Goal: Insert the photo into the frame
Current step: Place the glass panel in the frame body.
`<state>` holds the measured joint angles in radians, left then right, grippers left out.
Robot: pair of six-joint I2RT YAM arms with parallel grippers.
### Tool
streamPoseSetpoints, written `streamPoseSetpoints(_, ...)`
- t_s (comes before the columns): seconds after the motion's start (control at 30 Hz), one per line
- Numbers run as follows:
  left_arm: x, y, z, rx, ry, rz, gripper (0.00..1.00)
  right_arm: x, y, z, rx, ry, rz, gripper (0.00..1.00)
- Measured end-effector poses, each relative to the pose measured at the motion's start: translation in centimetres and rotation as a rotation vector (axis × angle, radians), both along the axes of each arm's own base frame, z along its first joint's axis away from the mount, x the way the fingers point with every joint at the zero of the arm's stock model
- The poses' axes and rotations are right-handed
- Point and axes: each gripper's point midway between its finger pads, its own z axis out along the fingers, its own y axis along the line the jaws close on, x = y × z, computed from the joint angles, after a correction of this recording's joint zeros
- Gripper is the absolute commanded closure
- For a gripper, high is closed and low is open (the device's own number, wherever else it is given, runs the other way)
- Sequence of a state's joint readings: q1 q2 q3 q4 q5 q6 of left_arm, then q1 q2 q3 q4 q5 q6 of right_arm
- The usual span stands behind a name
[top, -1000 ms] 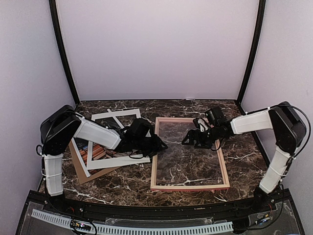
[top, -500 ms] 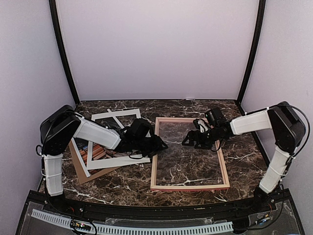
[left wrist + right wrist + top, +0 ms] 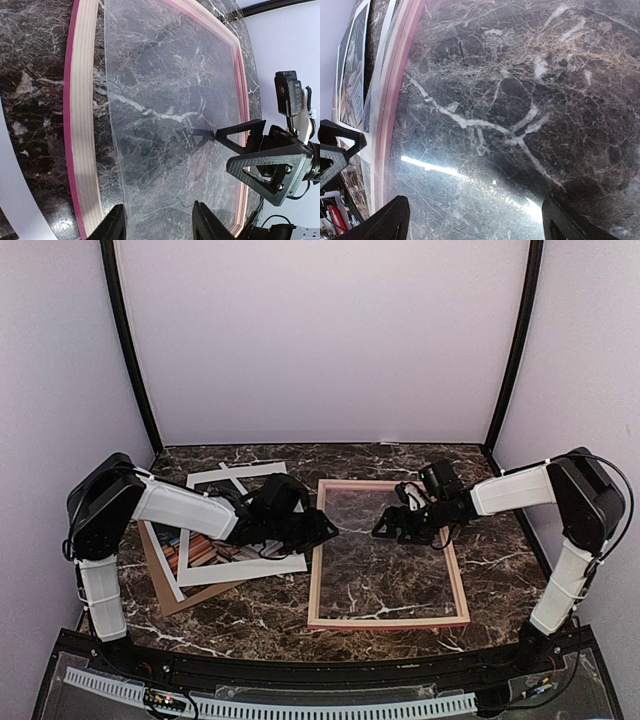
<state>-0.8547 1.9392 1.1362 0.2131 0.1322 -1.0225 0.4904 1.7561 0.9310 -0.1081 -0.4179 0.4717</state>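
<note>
The wrist and top views reveal the claws above the frame [image 3: 390,622]: left gripper [image 3: 159,207] half-spread, right gripper [image 3: 475,202] wide, both empty.

The photo [image 3: 200,552] and mat [image 3: 250,568] on backing board [image 3: 195,600], left of frame [image 3: 388,622].

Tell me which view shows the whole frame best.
Top external: all four sides of the frame show, flat on the table. Left wrist shows two long rails and the clear pane; right wrist only one rail.
</note>
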Motion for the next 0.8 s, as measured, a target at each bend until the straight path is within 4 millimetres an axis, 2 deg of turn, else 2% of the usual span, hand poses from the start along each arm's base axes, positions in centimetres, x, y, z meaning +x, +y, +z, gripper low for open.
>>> streamPoseSetpoints(0.57,0.7,2.9,0.8,0.164,-0.117,0.017,0.53,0.1,-0.2,0.0,-0.018,-0.004,0.0,0.04)
streamPoseSetpoints(0.8,1.0,5.3,2.1,0.287,-0.194,0.028,0.49,0.1,-2.3,1.0,-0.112,-0.023,-0.039,0.02)
